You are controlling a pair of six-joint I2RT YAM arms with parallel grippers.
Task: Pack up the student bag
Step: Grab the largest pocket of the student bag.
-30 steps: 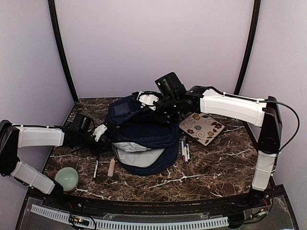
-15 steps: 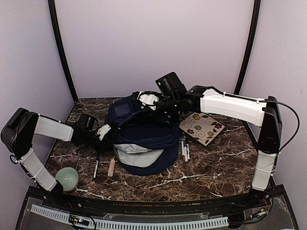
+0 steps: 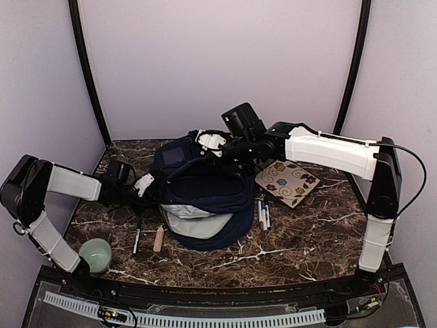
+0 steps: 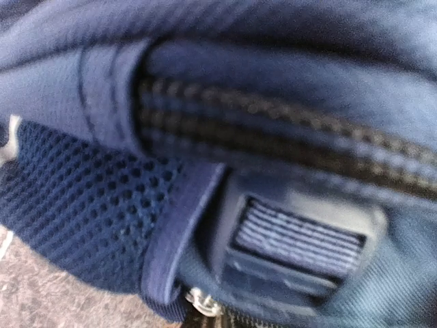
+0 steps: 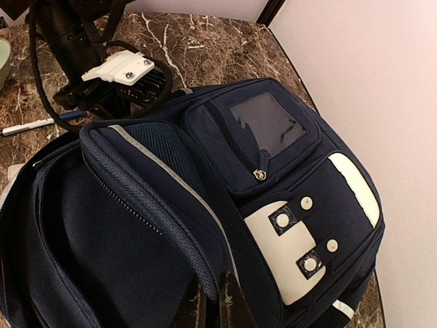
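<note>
1. Lying in the middle of the brown marble table (image 3: 307,239), the navy backpack (image 3: 205,195) has its main mouth unzipped. The mouth gapes toward the near edge and shows the light grey lining (image 3: 194,222).
2. The right gripper (image 3: 207,142) sits at the far top of the backpack, clenched on a fold of the opened flap. In the right wrist view the flap's grey-trimmed edge (image 5: 171,184) runs up into the jaws.
3. The left gripper (image 3: 145,183) is pressed against the backpack's left side.
4. The left wrist view is filled with blurred blue fabric: a mesh side pocket (image 4: 75,212), a zipper line (image 4: 287,133) and a small striped label (image 4: 297,239). This gripper is nearly shut.
5. On the backpack's front panel are a clear window pocket (image 5: 268,121) and a white patch (image 5: 290,249) with round snaps.
6. Just left of the backpack's mouth, a white pen (image 3: 137,239) with a dark blue cap and a pinkish stick (image 3: 159,238) lie side by side. A pale green cup (image 3: 95,254) stands farther out on that side, toward the near edge.
7. Just right of the backpack lie a few pens (image 3: 262,215). Beyond them, a flower-patterned pad (image 3: 288,182) rests flat on the table.
</note>
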